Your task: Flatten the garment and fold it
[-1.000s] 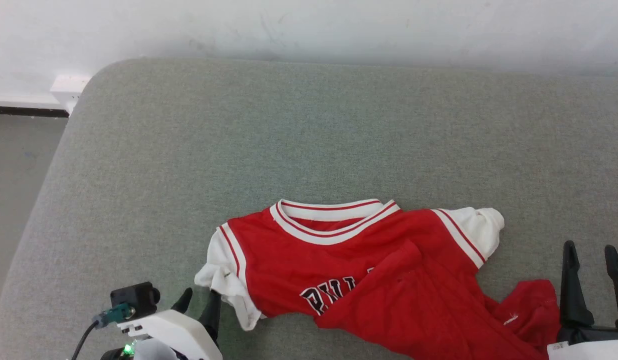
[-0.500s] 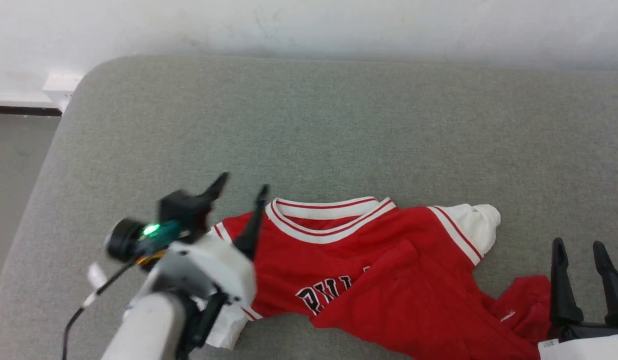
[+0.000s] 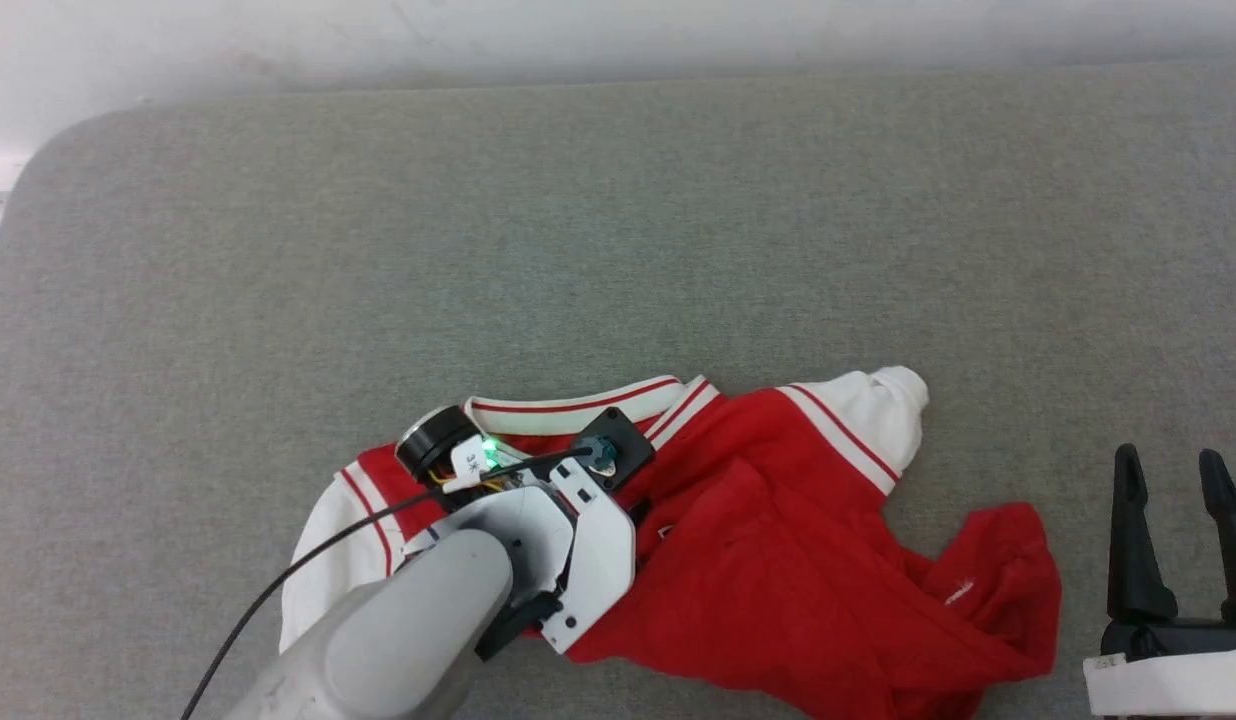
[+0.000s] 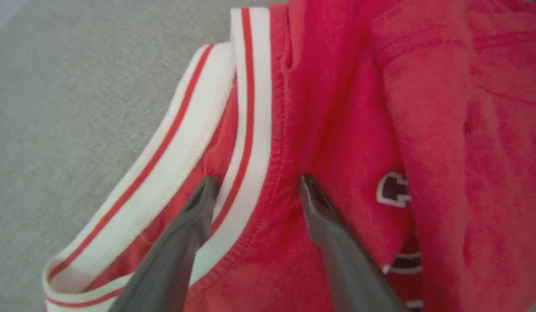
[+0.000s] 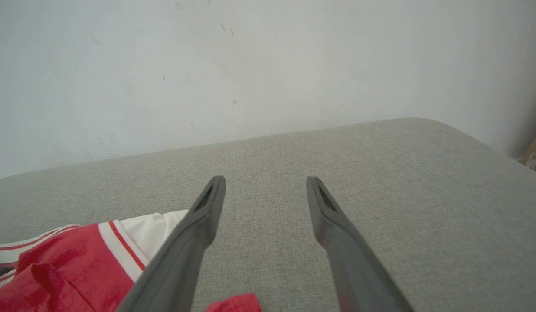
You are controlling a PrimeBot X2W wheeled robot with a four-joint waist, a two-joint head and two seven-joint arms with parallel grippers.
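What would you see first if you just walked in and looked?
A crumpled red jersey with white sleeves lies on a grey cushion, its bottom part bunched over the front. The left gripper sits open across its striped collar, while the right gripper stands open beside the jersey's right edge.

The garment [image 3: 778, 540] lies under the left hand [image 4: 258, 180].

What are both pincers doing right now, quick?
Left pincer: open, straddling the jersey collar, gripping nothing.
Right pincer: open, empty.
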